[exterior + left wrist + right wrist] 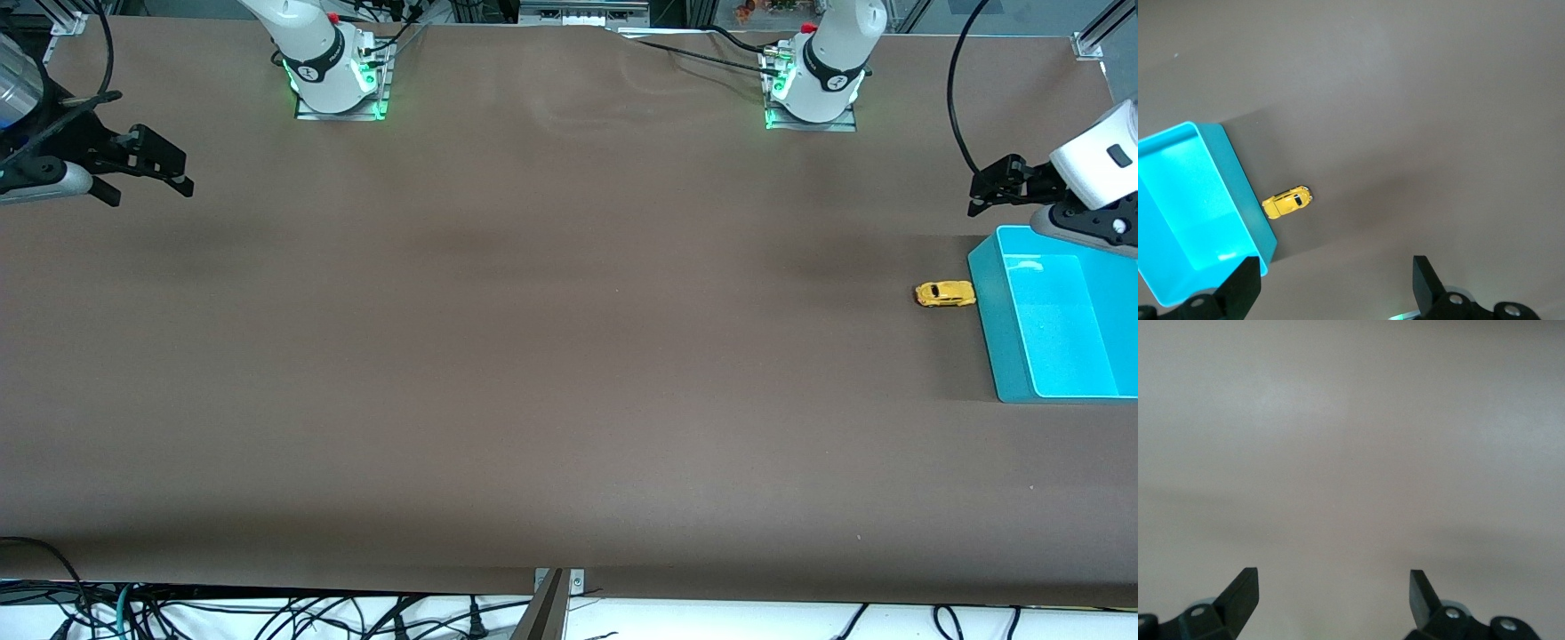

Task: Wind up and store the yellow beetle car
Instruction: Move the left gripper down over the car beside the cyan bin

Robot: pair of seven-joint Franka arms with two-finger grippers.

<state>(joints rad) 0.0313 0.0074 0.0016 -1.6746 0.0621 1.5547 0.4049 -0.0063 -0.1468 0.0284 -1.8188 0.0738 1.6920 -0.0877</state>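
Observation:
The yellow beetle car (945,293) (1288,202) rests on its wheels on the brown table, close against the outer wall of an empty turquoise bin (996,338) (1248,210) at the left arm's end. My left gripper (982,191) (1337,280) hangs open and empty over the table by the bin's corner nearest the robot bases, apart from the car. My right gripper (151,188) (1333,593) hangs open and empty over bare table at the right arm's end, where that arm waits.
The brown table (551,356) stretches wide between the two arms. Both arm bases (333,71) (813,84) stand along its edge farthest from the front camera. Cables (267,613) lie below the near edge.

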